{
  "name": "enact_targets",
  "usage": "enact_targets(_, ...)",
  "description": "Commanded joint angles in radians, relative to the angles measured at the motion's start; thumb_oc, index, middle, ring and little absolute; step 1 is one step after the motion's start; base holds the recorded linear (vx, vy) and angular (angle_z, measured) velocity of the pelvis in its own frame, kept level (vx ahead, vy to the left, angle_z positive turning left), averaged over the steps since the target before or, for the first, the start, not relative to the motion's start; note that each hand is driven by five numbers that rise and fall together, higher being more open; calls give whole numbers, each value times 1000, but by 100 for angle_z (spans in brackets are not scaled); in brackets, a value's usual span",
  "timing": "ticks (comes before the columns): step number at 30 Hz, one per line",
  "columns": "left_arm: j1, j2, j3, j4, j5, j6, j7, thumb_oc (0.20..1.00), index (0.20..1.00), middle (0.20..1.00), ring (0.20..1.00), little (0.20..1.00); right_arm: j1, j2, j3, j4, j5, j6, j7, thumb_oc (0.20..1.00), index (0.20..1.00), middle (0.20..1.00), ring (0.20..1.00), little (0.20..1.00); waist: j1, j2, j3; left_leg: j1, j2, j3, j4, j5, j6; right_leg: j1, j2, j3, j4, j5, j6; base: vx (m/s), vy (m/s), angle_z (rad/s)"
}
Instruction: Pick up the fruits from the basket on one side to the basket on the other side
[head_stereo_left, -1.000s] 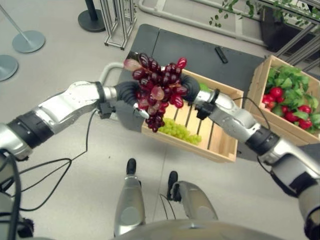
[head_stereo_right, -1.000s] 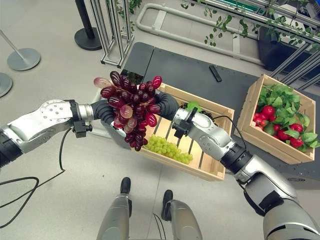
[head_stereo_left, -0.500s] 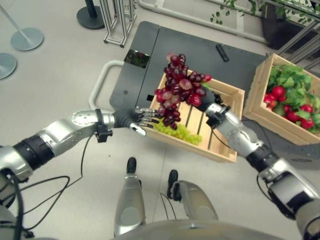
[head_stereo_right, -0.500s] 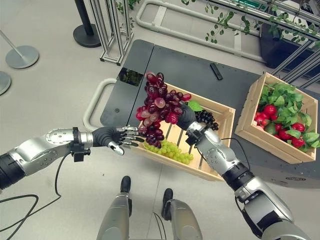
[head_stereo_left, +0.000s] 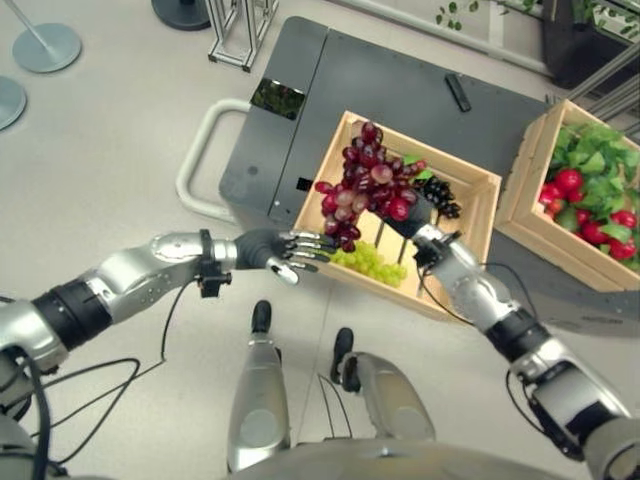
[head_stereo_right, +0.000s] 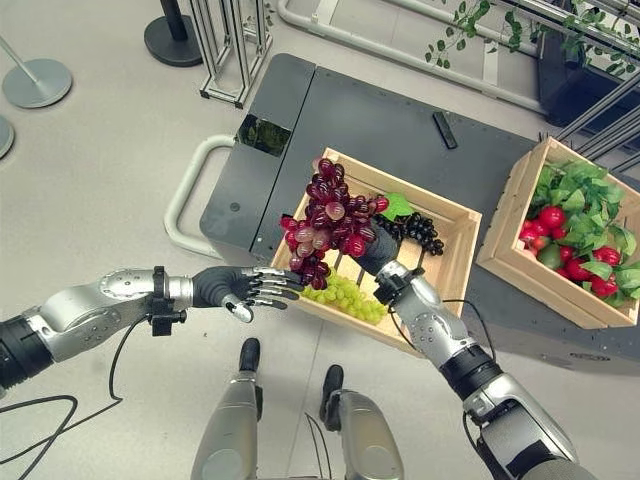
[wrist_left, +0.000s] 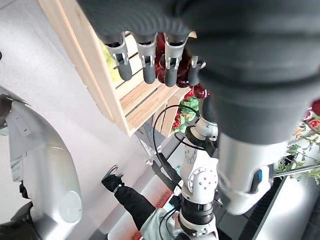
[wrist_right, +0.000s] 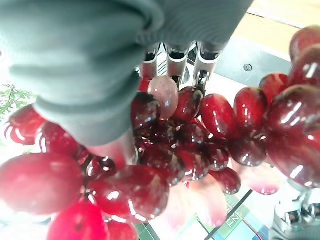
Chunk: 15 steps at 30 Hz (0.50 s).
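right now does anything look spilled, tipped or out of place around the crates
Nothing stands out. The slatted wooden crate sits flat holding green grapes and black grapes; the right hand holds the red grape bunch above it. The second wooden crate of leaves and red fruit sits upright. The left hand is open beside the slatted crate.

Bright, even overhead light; soft shadows on floor (head_stereo_left: 120, 150). Glossy glare spots on red grapes (wrist_right: 200, 130); near grapes blurred in right wrist view.
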Motion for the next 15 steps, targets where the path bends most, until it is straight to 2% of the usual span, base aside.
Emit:
enact_targets(1, 30, -14, 75, -47, -39, -33, -1, 1000, 1000, 1000, 1000, 1000, -2, 12, -50, -133, 42, -33, 37, 200, 200, 200, 200, 200, -9, -20, -27, 11, -5, 32, 75, -83, 14, 24, -68, -2, -70, 111, 117, 0, 0, 0)
enact_targets(8, -3, 5, 81, -8, 23, -72, 11, 1000, 1000, 1000, 1000, 1000, 9, -53, -29, -223, 36, -21, 63, 200, 200, 200, 200, 200, -15, -28, -31, 13, 0, 33, 71, -81, 13, 21, -67, -2, -70, 113, 117, 0, 0, 0)
enact_targets(15, 26, 84, 133, -14, 48, -88, 2, 1000, 1000, 1000, 1000, 1000, 4, -163, -74, -273, 34, -36, 70, 200, 200, 200, 200, 200, -17, -32, -39, 18, 4, 35, 65, -78, 11, 21, -67, -1, -68, 114, 117, 0, 0, 0)
